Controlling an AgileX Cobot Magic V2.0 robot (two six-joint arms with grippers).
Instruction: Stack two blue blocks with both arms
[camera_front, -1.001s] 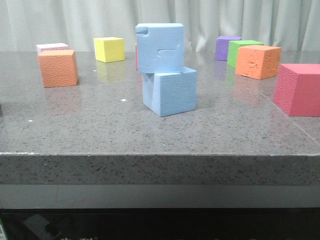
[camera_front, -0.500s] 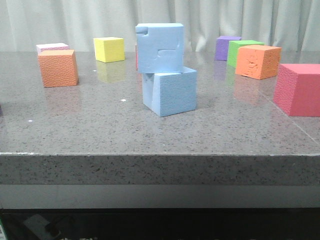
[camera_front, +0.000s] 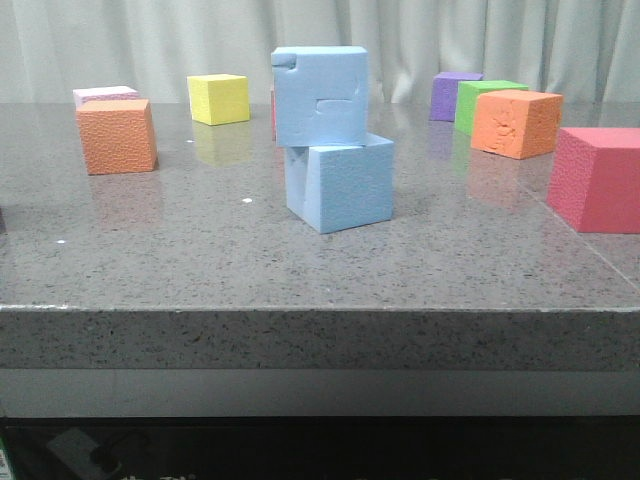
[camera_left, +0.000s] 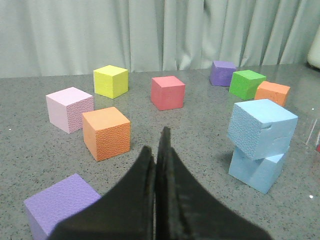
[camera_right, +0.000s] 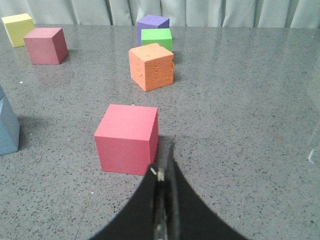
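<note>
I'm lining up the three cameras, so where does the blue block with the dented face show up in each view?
Front view: dented blue block, centre, atop the plainer blue block.
Left wrist view: same block, far right, atop its partner.
Right wrist view: cannot tell; only a blue sliver at the edge.
Shared landmark: green cube.

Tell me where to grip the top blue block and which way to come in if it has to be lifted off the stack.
Grip the top blue block on two opposite flat side faces, coming straight down from above. It sits twisted and offset on the lower blue block, so a sideways approach would likely push it off. Turn the fingers to match its rotated faces, and avoid the chipped corner and dented front face, where the hold would be poorer.
</note>
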